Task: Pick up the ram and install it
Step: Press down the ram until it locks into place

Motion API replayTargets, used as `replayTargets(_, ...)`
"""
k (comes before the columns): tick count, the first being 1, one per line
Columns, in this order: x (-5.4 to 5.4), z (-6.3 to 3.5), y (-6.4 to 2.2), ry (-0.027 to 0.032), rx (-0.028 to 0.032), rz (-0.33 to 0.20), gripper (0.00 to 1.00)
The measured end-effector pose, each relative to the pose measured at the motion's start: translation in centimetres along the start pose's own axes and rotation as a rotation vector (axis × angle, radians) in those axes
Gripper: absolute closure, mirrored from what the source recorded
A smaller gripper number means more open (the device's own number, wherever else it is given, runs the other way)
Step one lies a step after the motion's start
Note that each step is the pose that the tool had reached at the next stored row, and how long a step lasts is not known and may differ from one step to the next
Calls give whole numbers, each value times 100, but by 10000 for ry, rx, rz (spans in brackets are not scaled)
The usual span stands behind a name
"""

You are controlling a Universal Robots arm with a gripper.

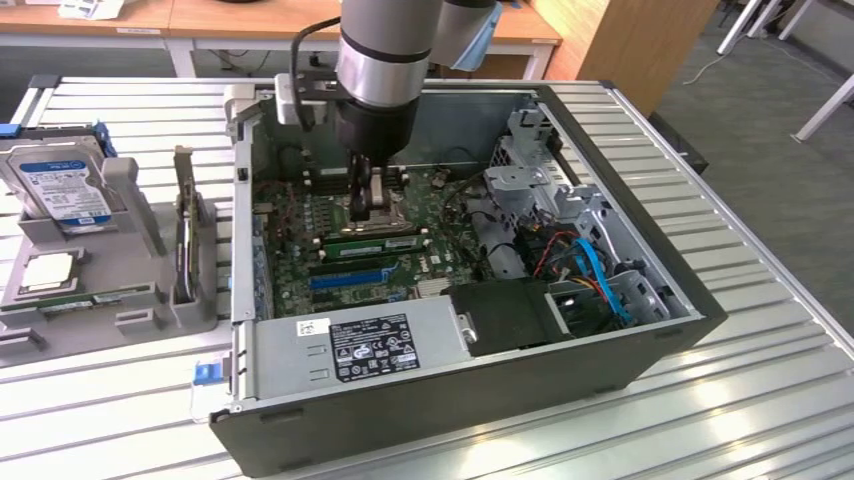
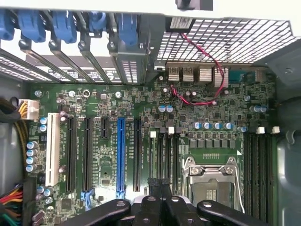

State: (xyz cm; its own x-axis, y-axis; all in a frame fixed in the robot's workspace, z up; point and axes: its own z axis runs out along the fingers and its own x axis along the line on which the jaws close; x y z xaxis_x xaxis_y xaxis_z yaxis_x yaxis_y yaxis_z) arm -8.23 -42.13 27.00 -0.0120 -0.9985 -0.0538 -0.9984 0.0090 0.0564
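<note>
Over motherboard (image 2: 211, 108), fingers (image 2: 154, 188) shut, gripping nothing; ram (image 1: 376, 243) just beside, long axis along exterior view's left-right.

long thin green ram (image 1: 374, 243) with dark chips, standing on edge in a motherboard slot

The arm reaches straight down, its hand (image 1: 363, 207) pointing downward with fingers (image 2: 155, 186) closed together.
</note>
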Motion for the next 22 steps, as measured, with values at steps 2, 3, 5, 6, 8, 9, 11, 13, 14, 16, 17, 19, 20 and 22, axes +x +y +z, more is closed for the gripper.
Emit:
replayTargets(2,-2,-35,2,-1,0,1,90)
replayTargets(3,-3,-53,3,-1,0,0,90)
replayTargets(5,-5,-87,5,-1,0,0,90)
replayTargets(6,-5,-103,6,0,0,0,90)
replayTargets(8,-7,-136,8,-1,1,0,90)
replayTargets(9,-8,-152,9,-1,0,0,90)
replayTargets(11,-10,-182,10,-1,0,0,90)
replayTargets(13,-11,-213,12,-1,1,0,90)
replayTargets(14,-12,-227,13,-1,1,0,90)
replayTargets(16,-14,-254,15,-1,0,0,90)
replayTargets(17,-15,-268,15,-1,1,0,90)
replayTargets(19,-16,-291,17,0,0,0,90)
replayTargets(20,-16,-294,17,-1,1,0,90)
replayTargets(22,-16,-294,17,-3,1,0,90)
